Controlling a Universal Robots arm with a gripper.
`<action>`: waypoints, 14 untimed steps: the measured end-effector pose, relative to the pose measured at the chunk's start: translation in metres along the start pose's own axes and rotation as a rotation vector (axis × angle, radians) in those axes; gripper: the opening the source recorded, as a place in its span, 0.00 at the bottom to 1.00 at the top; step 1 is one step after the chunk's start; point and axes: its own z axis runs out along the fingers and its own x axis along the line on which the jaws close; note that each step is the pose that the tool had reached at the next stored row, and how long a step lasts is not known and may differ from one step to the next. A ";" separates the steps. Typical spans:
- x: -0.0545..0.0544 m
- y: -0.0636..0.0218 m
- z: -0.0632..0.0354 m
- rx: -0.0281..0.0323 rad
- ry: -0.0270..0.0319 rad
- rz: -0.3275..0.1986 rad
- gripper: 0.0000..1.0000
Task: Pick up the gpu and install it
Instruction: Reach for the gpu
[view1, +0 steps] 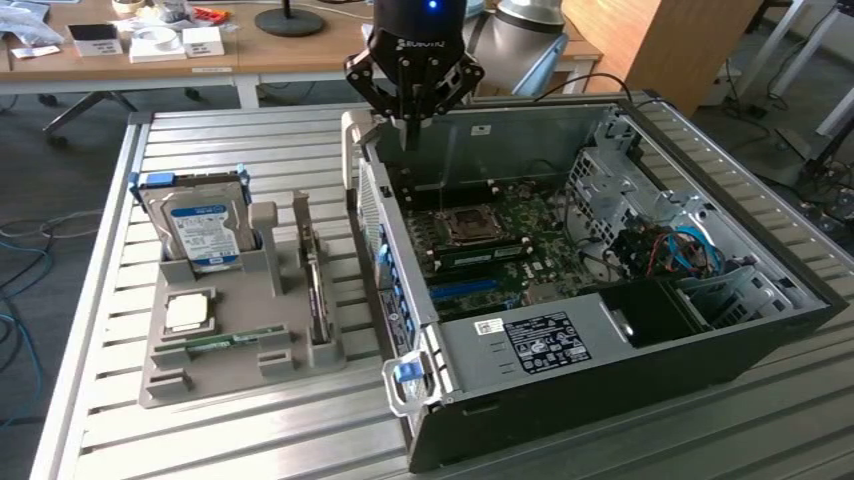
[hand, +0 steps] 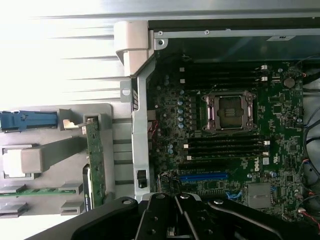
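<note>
The slatted bench (view1: 200, 140) carries an open computer case (view1: 747, 300) lying on its side, motherboard (view1: 514, 235) facing up. A grey parts holder (view1: 214, 375) sits beside it on the exterior view's left. The gripper (view1: 411, 135) hangs above the case's far corner, clenched on nothing, with its fingertips drawn together. The gpu (view1: 315, 290) stands on edge in a slot of the holder, near the case wall and well apart from the gripper. In the wrist view the card (hand: 94, 160) is a green strip. By my judgement the pick-up has not begun. Grasping calls for parted jaws placed astride the card's upper edge.
</note>
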 end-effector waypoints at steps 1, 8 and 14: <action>0.001 -0.0001 0.0000 0.0000 0.0000 0.000 0.11; 0.008 -0.0006 -0.0001 0.0000 0.0000 0.000 0.11; 0.012 -0.0008 -0.0002 -0.0001 0.0000 0.000 0.11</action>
